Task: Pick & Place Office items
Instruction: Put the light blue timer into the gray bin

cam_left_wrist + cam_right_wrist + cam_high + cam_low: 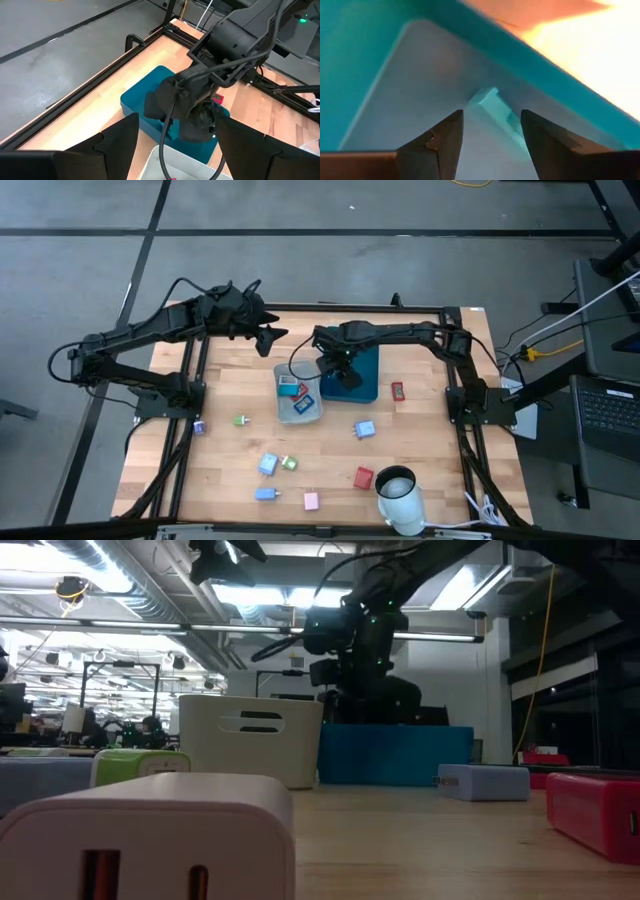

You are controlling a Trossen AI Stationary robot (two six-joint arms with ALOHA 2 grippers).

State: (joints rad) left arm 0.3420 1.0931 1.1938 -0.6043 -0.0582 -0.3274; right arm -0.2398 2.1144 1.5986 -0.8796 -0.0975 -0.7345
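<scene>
Right wrist view shows a light blue piece (495, 107) lying on the floor of the teal tray (365, 55), with the right gripper (490, 137) held wide apart just over it, gripping nothing. High view places that gripper (340, 373) above the teal tray (368, 380), beside the grey bin (300, 410) holding 3 pieces (297, 389). Other office items (364, 429) lie scattered over the wooden table (440, 480). Left gripper (268, 336) hovers open near the table's far edge.
</scene>
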